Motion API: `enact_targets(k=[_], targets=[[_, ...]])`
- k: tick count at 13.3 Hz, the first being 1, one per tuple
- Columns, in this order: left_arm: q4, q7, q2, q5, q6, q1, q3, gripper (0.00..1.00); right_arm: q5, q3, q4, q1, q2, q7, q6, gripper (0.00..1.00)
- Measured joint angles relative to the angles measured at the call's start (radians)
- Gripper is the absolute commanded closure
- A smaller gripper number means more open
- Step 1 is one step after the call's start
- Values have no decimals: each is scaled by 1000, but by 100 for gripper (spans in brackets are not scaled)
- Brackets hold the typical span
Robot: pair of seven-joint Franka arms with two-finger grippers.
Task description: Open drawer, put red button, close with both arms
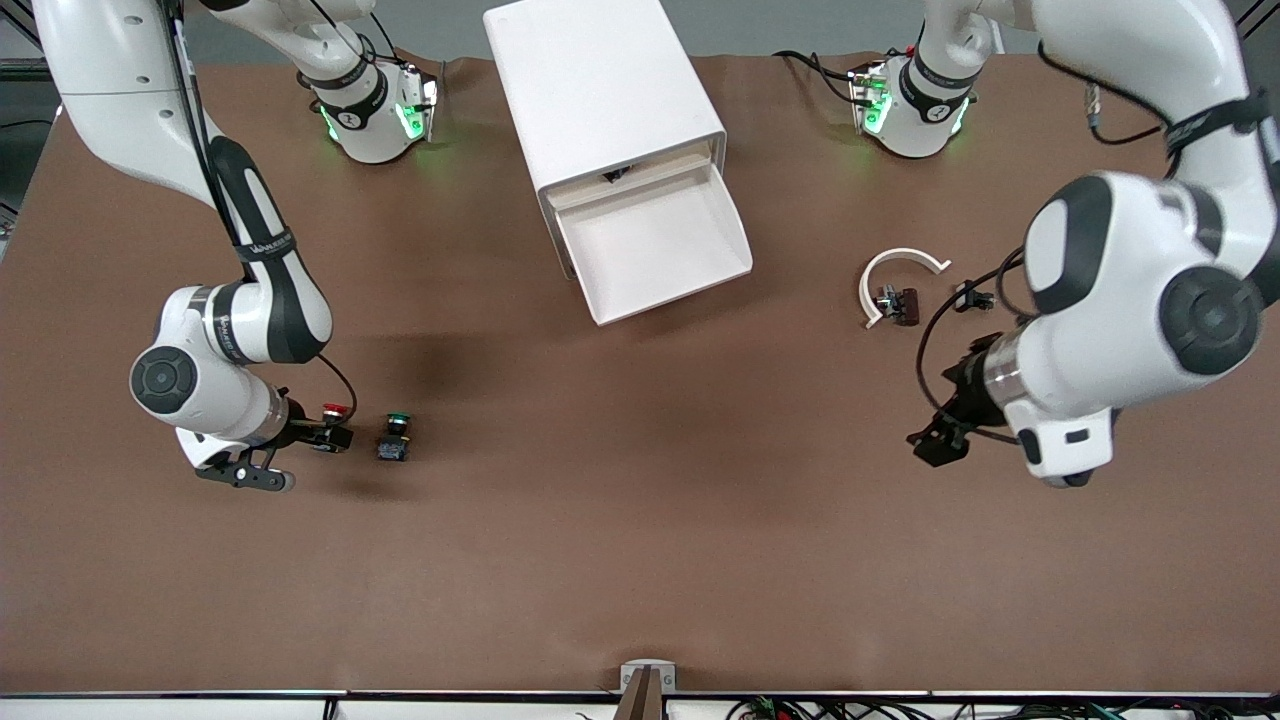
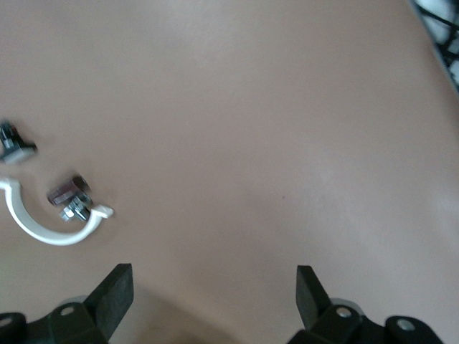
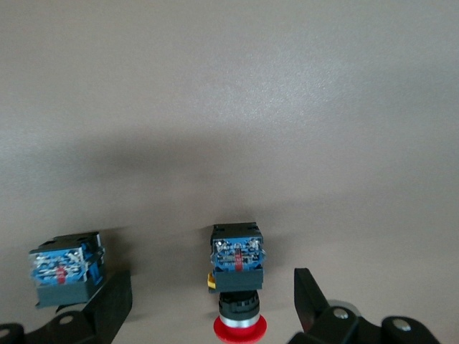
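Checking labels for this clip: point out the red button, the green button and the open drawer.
red button (image 3: 240, 327): right wrist view, on its red cap.
green button (image 1: 397, 418): front view, on its green cap.
drawer (image 1: 655, 243): front view, on its bare white floor.

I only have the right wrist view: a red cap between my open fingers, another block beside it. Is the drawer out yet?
Observer: Yes, the drawer is pulled out of the cabinet.
Operator: And that other block?
Observer: It's the green button, apart from the red button that your right end effector straddles.
Operator: Where's the left arm?
Observer: It waits; the left end effector hangs open over the table, near a white clamp.
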Motion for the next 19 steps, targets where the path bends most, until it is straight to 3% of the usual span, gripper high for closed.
enact_targets(k=[3, 7, 11, 12, 13, 14, 19], targets=[[-13, 218, -54, 60, -24, 9, 1, 0, 0, -1, -12, -2, 18, 4, 42, 0], [-16, 361, -111, 100, -27, 7, 1, 0, 0, -1, -41, -15, 24, 5, 99, 0], [-112, 450, -189, 101, 5, 7, 1, 0, 0, -2, -63, -27, 39, 5, 135, 0], [-136, 463, -198, 101, 16, 4, 0, 0, 0, -1, -68, -27, 41, 5, 138, 9], [-152, 467, -202, 101, 28, 2, -3, 0, 0, -1, -69, -27, 43, 5, 139, 45], [-161, 469, -202, 101, 41, 1, -11, 0, 0, -1, -70, -27, 45, 5, 139, 99], [-224, 552, -204, 101, 132, -3, -35, 0, 0, -1, -70, -27, 48, 18, 138, 100]])
